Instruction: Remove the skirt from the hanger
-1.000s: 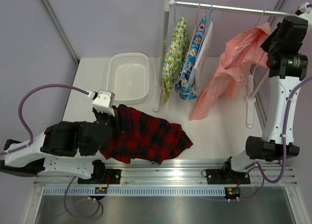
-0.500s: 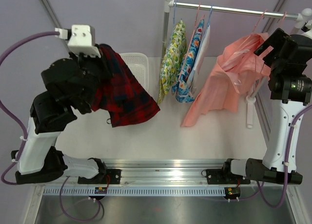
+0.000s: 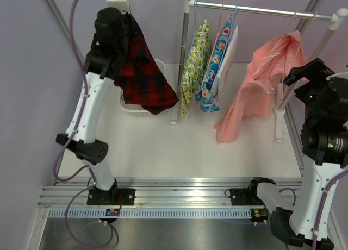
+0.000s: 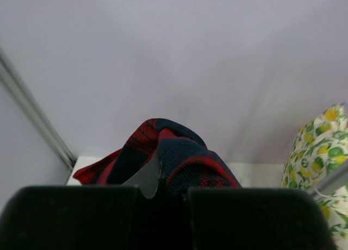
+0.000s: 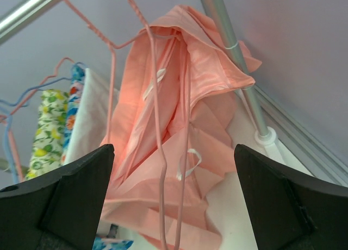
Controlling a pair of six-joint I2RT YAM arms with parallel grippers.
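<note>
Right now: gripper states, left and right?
left gripper: shut on the red plaid skirt.
right gripper: open, holding nothing, facing the pink garment.

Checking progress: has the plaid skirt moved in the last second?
Yes. The left gripper lifted the plaid skirt off the table, up over the white basket.

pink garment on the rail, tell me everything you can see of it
The pink garment is salmon-coloured and looks like thin, smooth woven fabric. It hangs crumpled and lopsided on a pink wire hanger hooked over the metal rail near its right end. The top is bunched at the hanger, and one long corner droops down and to the left toward the table. A white ribbon loop shows inside. The right gripper faces it with its jaws open, and nothing visibly grips the cloth.
</note>
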